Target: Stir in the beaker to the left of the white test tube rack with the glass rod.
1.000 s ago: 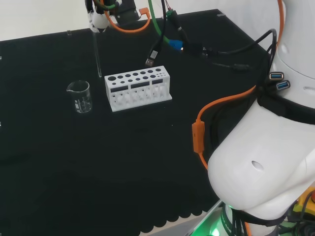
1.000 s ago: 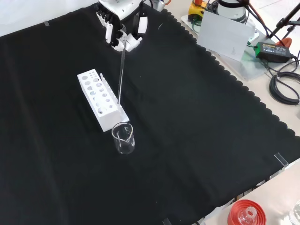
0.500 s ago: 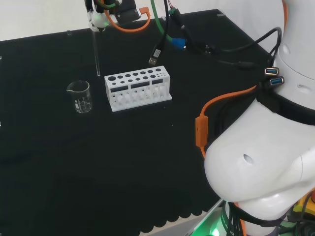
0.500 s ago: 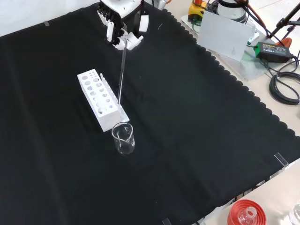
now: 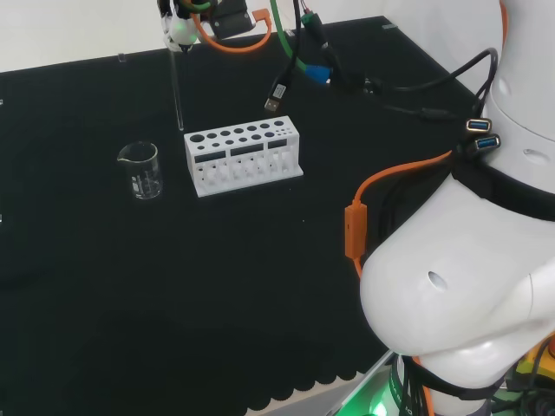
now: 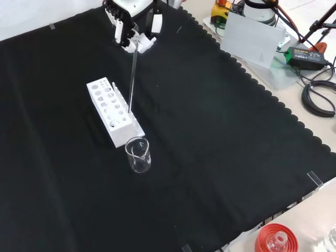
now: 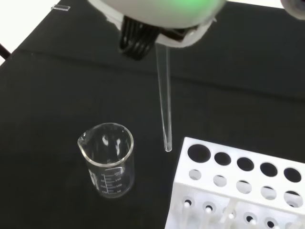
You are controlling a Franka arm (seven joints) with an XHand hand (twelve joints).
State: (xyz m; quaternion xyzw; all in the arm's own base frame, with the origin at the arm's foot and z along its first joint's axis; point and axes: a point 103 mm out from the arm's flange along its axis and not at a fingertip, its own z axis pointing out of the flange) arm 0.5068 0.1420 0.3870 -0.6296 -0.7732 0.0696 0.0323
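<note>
The hand (image 6: 132,29) is hanging at the top of the front view, left of centre, with its fingers (image 6: 122,31) curling round the upper end of the glass rod (image 6: 132,76) and pinching it. The rod is pointing almost straight down from the hand, and in the front view its lower tip is showing over the near end of the white test tube rack (image 6: 112,112), above the cloth.

In the head view the hand (image 5: 180,28) is sitting at the upper left of the frame, and the rod (image 5: 178,91) is dropping to a tip just above the rack's (image 5: 243,159) left end.

The beaker (image 5: 141,170) is standing upright left of the rack there, apart from the rod. In the wrist view the rod's tip (image 7: 167,149) is hovering between the beaker (image 7: 108,159) and the rack's corner (image 7: 190,152), outside the glass.
</note>
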